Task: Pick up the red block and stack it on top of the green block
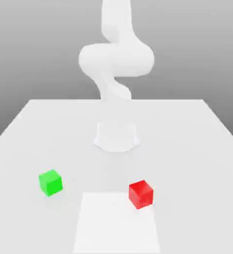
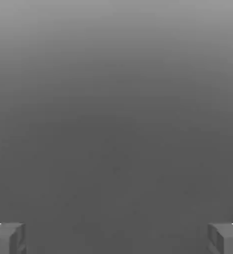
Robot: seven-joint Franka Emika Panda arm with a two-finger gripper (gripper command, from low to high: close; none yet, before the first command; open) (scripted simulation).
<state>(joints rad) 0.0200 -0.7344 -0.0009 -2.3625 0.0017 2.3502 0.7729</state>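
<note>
A: Start with the big things. The white surface (image 1: 34, 129) carries everything, and the white arm (image 1: 116, 54) rises from its far middle. Where does the tool stand?

B: In the hand view the tool (image 2: 116, 238) has its two fingertips (image 2: 7, 238) far apart at the frame's edges, with nothing between them. So it is wide open and holds nothing. Neither block lies under it; it looks at bare grey.

A: And the blocks?

B: In the exterior view both sit on the surface well away from the arm, on the near side. The red block (image 1: 141, 194) is toward that view's right, touching the corner of a paler square patch (image 1: 117, 223). The green block (image 1: 50, 182) is toward that view's left, well apart from the red one. Neither is near the tool.

A: How will the red one handle?

B: My judgement: a small rigid cube, light, with flat smooth faces, not fragile. It should not deform, but smooth sides may slip if pinched near an edge.

A: Where to take hold, then?

B: Across two opposite side faces, mid-height, fingers square to them. The cube sits turned slightly, so the tool likely needs to rotate to match.
</note>
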